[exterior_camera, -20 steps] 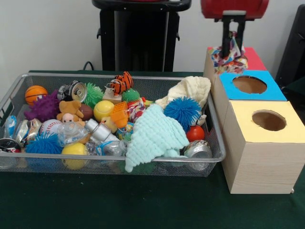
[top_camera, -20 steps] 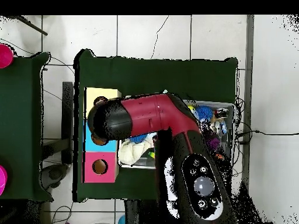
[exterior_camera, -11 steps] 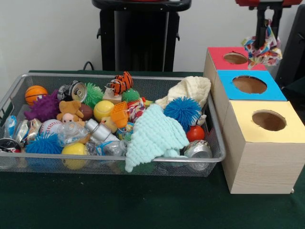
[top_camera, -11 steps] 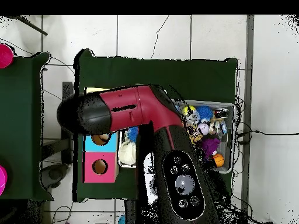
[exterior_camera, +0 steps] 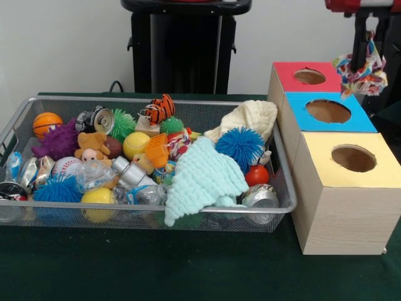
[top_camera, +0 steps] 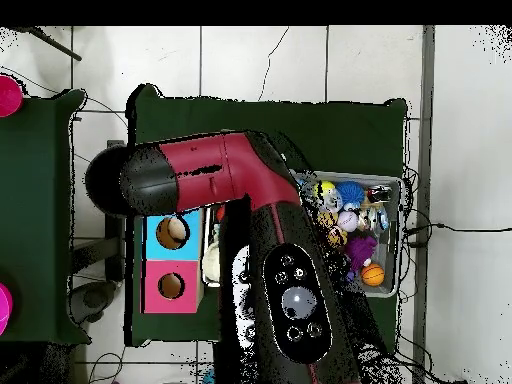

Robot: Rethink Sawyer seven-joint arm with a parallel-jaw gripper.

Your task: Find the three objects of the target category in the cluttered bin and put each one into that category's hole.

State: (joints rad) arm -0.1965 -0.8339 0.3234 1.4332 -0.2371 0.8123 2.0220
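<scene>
Gripper (exterior_camera: 368, 47) has moved right, now past far box's (exterior_camera: 285, 84) right edge. Jaws clamped on patterned cloth (exterior_camera: 359, 70), hanging off red hole (exterior_camera: 309, 76). Judgement: overshoot, cloth not dropped yet.

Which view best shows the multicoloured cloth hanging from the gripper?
The front view: the multicoloured cloth dangles in plain sight from the gripper, beside the red-topped box. Overhead, the arm covers it entirely.

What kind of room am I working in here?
Probably a robotics lab sorting station: a green-covered table on tiled floor, a wire bin crammed with toys, and three wooden boxes with colored, holed tops.
</scene>
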